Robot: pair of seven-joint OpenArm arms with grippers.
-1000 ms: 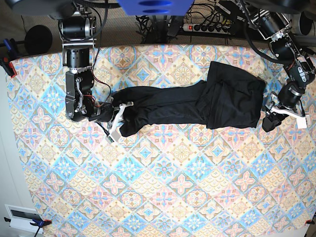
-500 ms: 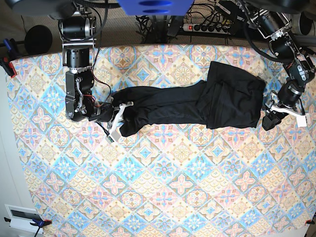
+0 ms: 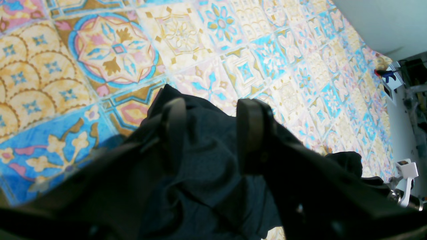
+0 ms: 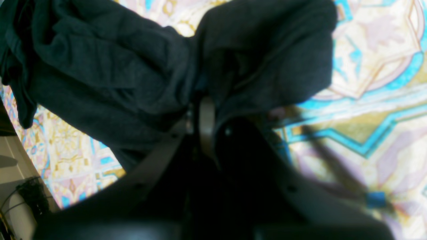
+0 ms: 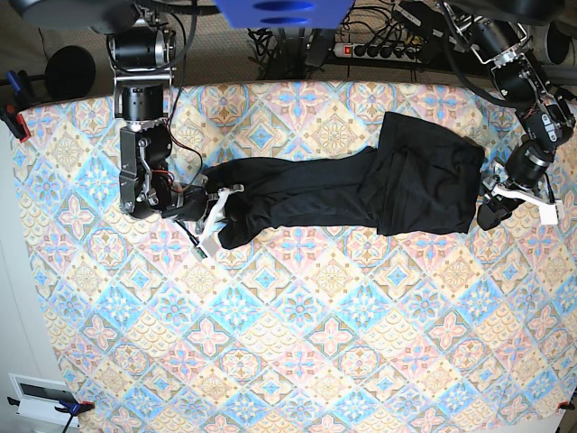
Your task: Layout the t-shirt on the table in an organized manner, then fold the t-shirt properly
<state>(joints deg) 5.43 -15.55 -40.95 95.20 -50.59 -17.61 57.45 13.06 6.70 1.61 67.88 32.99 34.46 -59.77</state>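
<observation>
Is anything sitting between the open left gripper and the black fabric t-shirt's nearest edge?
Nothing visible does. The left gripper hangs open beside the black fabric t-shirt, with only the table's bare pastel patterned cloth around them. The left wrist view shows shirt fabric directly under the spread fingers.

No writing, label, brand, number or sign can be read in any view. The large plain black soft fabric t-shirt bears no print, and the counter with its pastel blue, pink and cream tile-patterned cloth shows only diamonds and flowers. The white power strip behind the counter is too small to read.
</observation>
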